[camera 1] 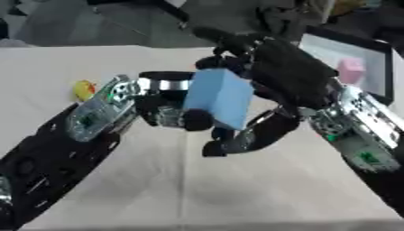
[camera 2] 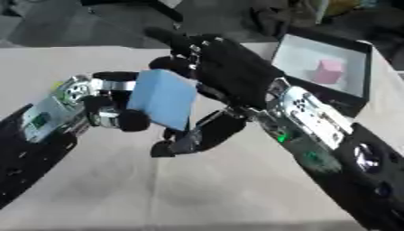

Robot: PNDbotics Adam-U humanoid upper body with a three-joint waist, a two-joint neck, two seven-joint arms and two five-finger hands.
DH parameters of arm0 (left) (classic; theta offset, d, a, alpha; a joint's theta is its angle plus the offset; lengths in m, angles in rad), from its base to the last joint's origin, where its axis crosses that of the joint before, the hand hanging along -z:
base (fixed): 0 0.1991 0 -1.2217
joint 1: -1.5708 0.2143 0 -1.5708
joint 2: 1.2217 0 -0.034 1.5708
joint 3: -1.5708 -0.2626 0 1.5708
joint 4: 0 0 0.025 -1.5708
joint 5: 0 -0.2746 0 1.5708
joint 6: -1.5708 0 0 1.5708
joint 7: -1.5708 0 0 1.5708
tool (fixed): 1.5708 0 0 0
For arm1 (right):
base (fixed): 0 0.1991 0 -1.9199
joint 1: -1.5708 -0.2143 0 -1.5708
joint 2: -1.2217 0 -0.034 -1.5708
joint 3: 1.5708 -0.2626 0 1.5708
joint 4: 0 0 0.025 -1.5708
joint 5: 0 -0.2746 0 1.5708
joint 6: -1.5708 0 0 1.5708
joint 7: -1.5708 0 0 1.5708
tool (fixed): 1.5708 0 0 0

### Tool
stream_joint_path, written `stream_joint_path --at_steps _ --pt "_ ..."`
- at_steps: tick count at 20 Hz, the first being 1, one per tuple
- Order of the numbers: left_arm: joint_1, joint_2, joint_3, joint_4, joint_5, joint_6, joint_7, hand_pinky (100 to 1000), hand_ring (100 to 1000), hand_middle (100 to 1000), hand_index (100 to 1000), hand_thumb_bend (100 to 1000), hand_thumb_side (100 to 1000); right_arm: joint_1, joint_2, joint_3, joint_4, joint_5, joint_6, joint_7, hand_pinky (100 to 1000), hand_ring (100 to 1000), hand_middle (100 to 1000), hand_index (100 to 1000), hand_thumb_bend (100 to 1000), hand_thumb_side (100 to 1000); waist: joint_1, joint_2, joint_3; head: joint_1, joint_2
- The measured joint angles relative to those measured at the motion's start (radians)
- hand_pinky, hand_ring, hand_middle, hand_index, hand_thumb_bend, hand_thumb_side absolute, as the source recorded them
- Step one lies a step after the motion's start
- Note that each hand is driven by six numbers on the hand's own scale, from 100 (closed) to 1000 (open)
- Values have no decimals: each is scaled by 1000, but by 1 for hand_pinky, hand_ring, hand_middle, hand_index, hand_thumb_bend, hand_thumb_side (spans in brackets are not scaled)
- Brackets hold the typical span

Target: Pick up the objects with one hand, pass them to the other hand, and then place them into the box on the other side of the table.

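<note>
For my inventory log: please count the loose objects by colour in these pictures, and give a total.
Blue block, held between the two hands above the table: 1
Pink block, inside the box: 1
Yellow object, on the table by the left arm: 1
Total: 3

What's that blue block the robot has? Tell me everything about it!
The blue block is a plain light-blue box shape with flat faces and sharp edges, maybe foam. It is tilted and held in the air above the table, between both hands. The left hand grips it from the left, while the right hand meets it from above and right.
</note>
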Motion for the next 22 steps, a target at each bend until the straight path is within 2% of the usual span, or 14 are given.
stream_joint_path --at_steps 2,17,22 --pt "5 0 0 18 -21 -16 6 640 530 393 619 100 763 0 0 -2 1 0 3 -2 649 775 1000 850 868 987 0 0 -1 1 0" --pt "25 -10 0 149 -143 -99 88 639 530 392 618 100 768 3 0 -11 5 -24 22 -42 594 778 1000 830 880 945 1 0 -6 3 0" --pt "25 -16 0 177 -163 -112 101 639 529 391 617 100 769 3 0 -11 5 -34 25 -56 575 778 1000 793 797 910 1 0 -6 4 0"
